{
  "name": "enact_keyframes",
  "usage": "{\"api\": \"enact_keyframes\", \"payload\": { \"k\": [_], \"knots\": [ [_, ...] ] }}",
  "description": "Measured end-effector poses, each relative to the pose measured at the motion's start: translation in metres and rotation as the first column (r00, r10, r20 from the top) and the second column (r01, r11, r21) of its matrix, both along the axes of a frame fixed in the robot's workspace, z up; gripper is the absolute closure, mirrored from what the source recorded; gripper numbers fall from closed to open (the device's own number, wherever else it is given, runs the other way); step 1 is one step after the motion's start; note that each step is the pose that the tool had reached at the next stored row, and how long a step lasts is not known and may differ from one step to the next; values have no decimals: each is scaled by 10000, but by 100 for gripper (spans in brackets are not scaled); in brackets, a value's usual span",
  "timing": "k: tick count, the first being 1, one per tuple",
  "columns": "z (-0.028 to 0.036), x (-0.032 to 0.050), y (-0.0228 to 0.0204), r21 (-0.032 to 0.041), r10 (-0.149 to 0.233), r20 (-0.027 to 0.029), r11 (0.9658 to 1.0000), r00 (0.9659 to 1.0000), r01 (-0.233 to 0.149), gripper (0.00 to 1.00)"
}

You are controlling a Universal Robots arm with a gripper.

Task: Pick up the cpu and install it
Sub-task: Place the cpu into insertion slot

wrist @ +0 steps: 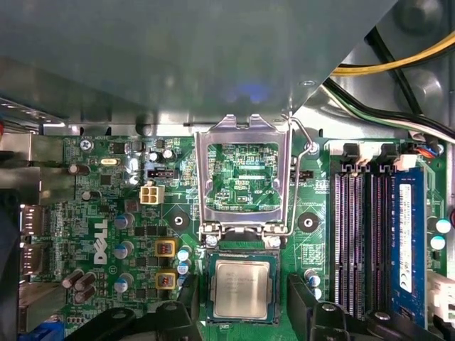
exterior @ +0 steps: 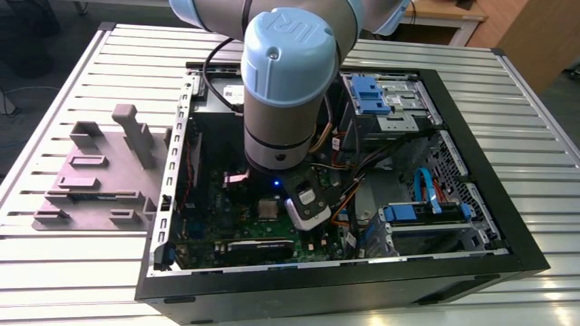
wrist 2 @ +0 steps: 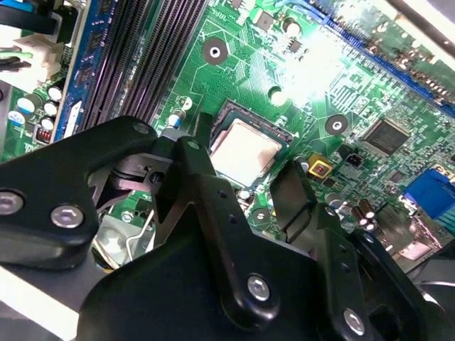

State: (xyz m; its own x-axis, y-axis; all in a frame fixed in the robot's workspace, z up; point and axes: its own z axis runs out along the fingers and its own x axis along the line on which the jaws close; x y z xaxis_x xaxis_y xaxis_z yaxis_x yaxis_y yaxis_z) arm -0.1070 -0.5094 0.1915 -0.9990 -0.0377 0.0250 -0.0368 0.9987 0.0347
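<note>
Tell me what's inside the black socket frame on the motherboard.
The cpu lies flat inside the socket frame, silver top up, with the metal bracket swung open off it. The chip covers whatever lies under it, so the socket's contacts cannot be seen.

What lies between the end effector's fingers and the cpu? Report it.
Only the socket frame and slivers of green board: in the first wrist view the fingers flank the cpu, apart from it.

A robotics lab or workshop; a robot arm [exterior: 285,88] over an opened computer case [exterior: 317,293] on a slatted metal bench [exterior: 81,285].
</note>
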Motion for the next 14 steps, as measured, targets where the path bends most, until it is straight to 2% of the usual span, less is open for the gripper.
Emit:
{"api": "enact_keyframes", "payload": {
  "k": [4, 5, 6, 7, 9, 14],
  "knots": [
    [0, 0, 0, -17, -1, 0, 10000, 10000, 1, 42],
    [0, 0, 0, -21, 0, 0, 10000, 10000, 0, 48],
    [0, 0, 0, -26, 0, -1, 10000, 10000, 0, 48],
    [2, -1, 0, -34, -1, -3, 10000, 10000, 1, 54],
    [1, 0, 0, -40, -1, -2, 10000, 10000, 1, 57],
    [0, 0, 0, -58, -1, 0, 10000, 10000, 1, 57]
  ]
}}
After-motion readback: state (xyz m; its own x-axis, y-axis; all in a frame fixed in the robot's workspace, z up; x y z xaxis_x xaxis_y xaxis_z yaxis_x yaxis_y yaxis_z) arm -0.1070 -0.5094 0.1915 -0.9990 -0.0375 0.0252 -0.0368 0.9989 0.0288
